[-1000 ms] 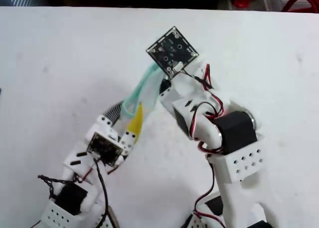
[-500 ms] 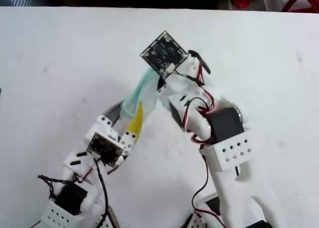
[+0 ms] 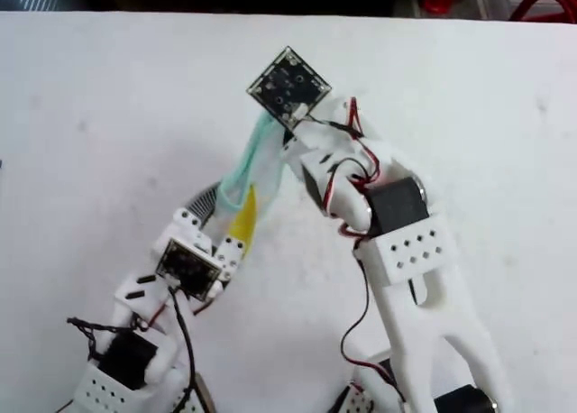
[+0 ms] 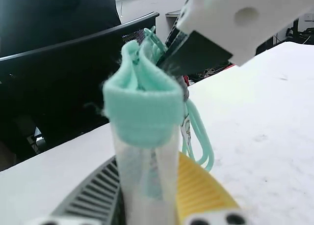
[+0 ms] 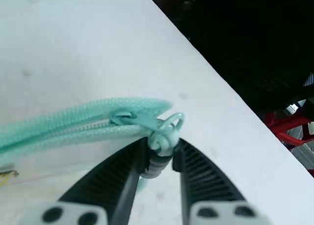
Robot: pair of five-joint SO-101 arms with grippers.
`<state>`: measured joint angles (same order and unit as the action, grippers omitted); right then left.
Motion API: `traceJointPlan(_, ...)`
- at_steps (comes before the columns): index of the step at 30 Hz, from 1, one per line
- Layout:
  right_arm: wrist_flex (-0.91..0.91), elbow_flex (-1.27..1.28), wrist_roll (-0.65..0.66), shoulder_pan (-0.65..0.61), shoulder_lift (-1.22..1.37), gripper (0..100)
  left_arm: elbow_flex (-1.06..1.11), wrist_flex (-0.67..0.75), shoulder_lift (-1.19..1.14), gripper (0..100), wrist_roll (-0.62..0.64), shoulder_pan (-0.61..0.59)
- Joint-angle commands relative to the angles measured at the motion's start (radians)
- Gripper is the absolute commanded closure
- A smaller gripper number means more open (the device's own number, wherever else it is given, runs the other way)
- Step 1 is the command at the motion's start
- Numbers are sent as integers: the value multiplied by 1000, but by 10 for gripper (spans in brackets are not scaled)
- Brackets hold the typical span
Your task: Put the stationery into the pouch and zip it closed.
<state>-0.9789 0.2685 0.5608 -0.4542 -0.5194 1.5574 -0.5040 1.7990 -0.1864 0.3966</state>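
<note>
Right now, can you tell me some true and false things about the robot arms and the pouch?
1. The right fingers pinch the zip pull. True.
2. Nothing is holding the pouch. False: fingers grip it at both ends.
3. The left fingers hold the pouch at the end away from the zip pull. True.
4. The pouch has a red edge. False: its edge is mint green.
</note>
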Motion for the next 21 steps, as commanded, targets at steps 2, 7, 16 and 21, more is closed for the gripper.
traceJointPlan(2, 41, -6, 3, 2, -114, 979, -34, 9, 12, 957, -12, 13)
traceJointPlan(7, 33, -6, -23, 2, -186, 980, -34, 9, 12, 957, -12, 13)
traceJointPlan(16, -125, -14, -86, -183, -254, 980, -34, 9, 12, 957, -12, 12)
traceJointPlan(21, -234, -12, -91, -311, -285, 980, -34, 9, 12, 957, -12, 12)
